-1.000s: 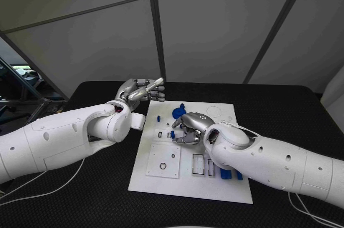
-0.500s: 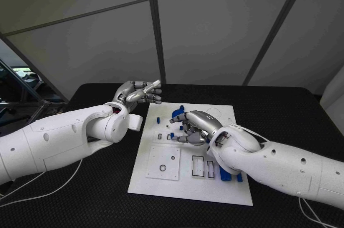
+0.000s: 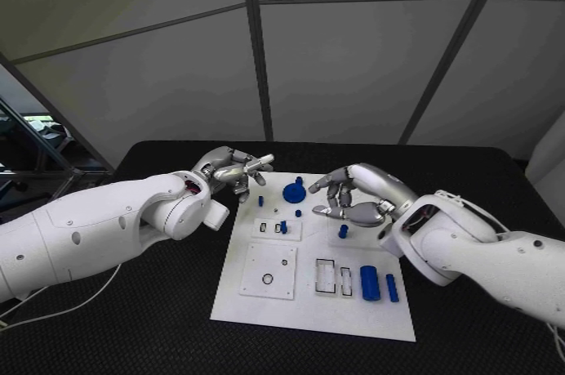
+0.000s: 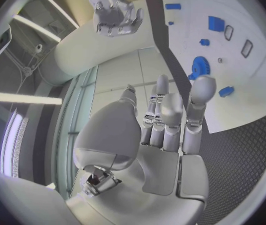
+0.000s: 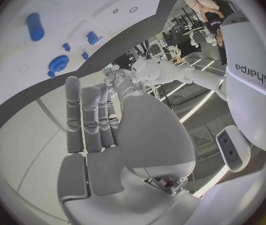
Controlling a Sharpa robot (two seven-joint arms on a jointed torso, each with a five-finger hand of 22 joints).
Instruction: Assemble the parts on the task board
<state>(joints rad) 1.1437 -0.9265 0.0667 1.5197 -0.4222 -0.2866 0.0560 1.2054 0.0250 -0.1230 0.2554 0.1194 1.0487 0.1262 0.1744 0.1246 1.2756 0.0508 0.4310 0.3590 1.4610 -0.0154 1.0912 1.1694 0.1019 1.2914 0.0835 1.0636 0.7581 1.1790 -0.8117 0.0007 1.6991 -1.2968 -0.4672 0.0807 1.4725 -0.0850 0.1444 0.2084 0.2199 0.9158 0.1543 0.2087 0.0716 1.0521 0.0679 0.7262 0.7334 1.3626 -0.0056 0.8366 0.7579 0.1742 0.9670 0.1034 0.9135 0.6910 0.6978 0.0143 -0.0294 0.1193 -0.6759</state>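
The white task board [image 3: 309,310] is seen in the middle of the head view on the black table [image 3: 471,167]. Blue parts [image 3: 293,193] are spread over its upper half, two more lower right. The right hand [image 3: 357,197] is held above the board's upper right, fingers spread, nothing grasped. The left hand [image 3: 233,169] is raised past the upper-left corner, fingers nearly closed and empty.

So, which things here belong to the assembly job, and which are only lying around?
Part of the job:
- white board
- blue gear
- blue cylinder
- blue bar
- small blue pegs
- left hand and right hand, both holding nothing

Just there:
- black table
- grey wall panels
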